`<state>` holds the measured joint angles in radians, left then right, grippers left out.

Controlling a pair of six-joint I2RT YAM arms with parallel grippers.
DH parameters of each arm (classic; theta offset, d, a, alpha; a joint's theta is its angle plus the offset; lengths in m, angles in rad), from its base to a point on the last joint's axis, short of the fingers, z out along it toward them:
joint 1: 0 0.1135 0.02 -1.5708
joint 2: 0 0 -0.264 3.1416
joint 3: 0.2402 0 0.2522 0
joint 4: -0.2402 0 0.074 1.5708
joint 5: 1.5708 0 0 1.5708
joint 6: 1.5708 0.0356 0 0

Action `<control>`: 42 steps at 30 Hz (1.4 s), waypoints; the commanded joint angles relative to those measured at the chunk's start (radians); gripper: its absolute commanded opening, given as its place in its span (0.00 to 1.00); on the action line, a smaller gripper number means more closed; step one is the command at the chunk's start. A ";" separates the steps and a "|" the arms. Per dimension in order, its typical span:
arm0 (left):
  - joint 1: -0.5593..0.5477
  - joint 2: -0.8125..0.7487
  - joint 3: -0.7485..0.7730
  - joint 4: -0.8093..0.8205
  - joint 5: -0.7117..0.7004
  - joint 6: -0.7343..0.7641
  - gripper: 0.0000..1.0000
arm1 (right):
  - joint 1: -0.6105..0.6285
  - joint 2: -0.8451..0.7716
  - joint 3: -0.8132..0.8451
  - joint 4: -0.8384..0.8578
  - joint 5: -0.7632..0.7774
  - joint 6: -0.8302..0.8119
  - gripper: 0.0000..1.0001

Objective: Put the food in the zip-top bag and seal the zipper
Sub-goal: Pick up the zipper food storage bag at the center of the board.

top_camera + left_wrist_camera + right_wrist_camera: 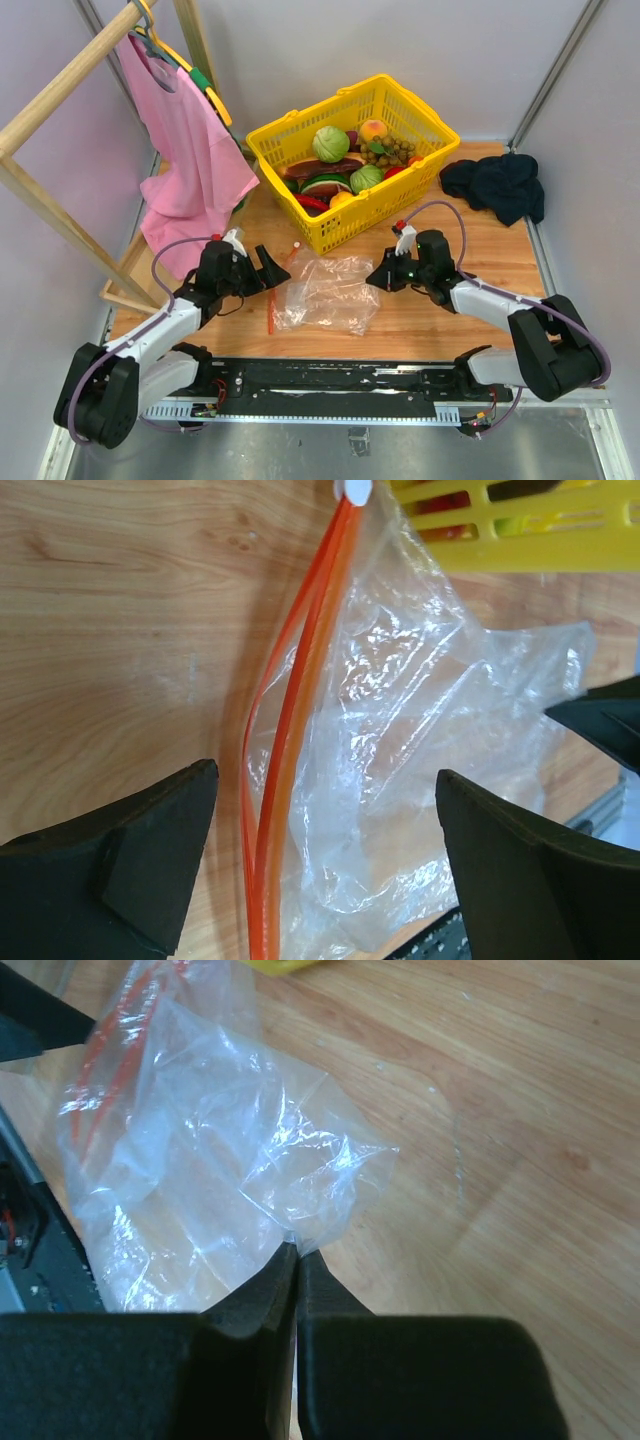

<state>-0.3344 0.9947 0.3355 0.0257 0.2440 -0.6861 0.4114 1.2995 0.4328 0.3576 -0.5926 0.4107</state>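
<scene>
Right gripper (298, 1255) is pressed together on a corner of the zip-top bag (325, 292), with the thin film caught right at its fingertips on the bag's closed side. That pinch reads as an anchor. With the far side pinned, the light, crinkly plastic should not slide or bunch when the mouth is worked from the other end. Left gripper (325, 790) stands spread wide and holds nothing. In its wrist view it has one finger on either side of the zipper (265, 900), poised at the mouth edge as if lined up to take a lip and pull it open.

The bag lies flat and empty on the wooden table (480, 270), between the two grippers and just in front of the yellow basket (350, 215). The food (330, 143) sits in that basket, none of it in the bag. The zipper's long axis runs from the basket toward the arms' bases, tilted a little, with the white slider (356, 490) at the basket end. The mouth therefore faces the left arm. The two tracks bow slightly apart along the middle, so the bag looks unsealed.
</scene>
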 commanded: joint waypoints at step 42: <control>0.031 0.031 -0.112 0.437 0.361 -0.276 0.49 | -0.010 -0.030 -0.027 -0.058 0.188 -0.063 0.06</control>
<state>-0.3096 1.0760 0.2352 0.4404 0.6048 -0.9291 0.4091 1.2846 0.4316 0.2672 -0.3988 0.3580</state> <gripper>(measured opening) 0.531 0.052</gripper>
